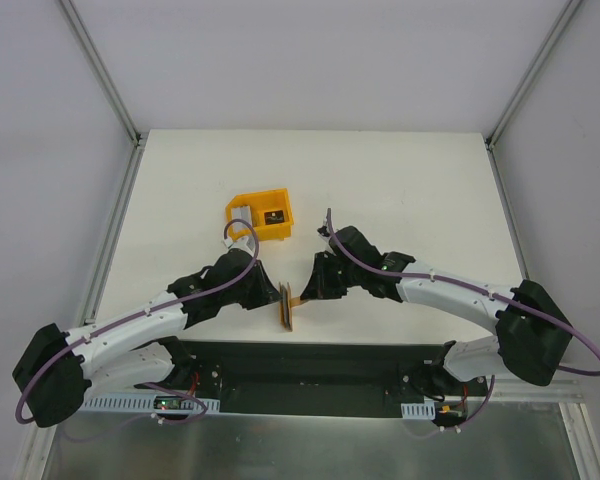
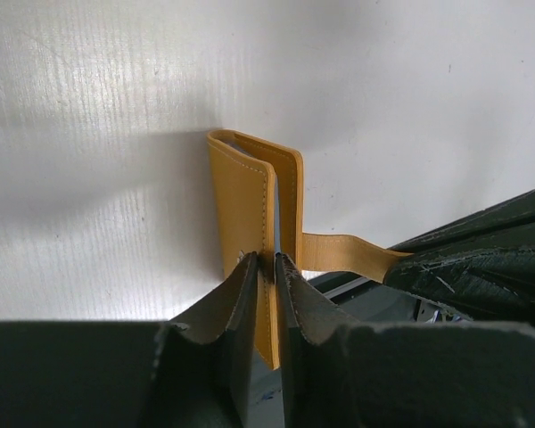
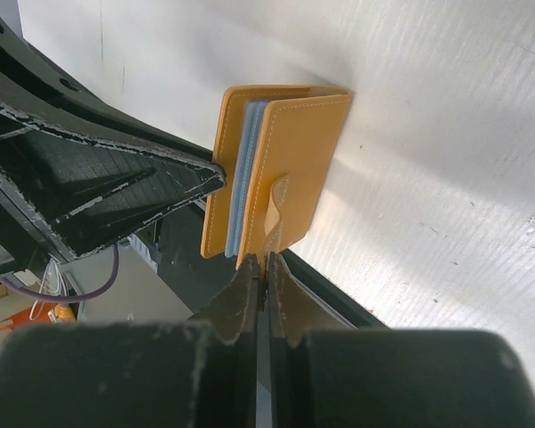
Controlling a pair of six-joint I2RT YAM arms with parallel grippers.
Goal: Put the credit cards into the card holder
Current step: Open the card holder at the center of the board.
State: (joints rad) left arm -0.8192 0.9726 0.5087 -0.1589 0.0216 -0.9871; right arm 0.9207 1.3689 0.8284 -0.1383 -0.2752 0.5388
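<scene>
Left gripper (image 2: 267,292) pinches down narrow on one flap of the orange-tan leather folding card holder (image 2: 248,196), which is held up in the air over the front of the white table (image 1: 410,180). Right gripper (image 3: 266,272), facing it, is clamped tight on the holder's snap tab (image 3: 276,214).

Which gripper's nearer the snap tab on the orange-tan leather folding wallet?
Right. The right gripper is clamped on the snap tab itself; the left gripper pinches the orange-tan leather folding wallet by one cover.
</scene>
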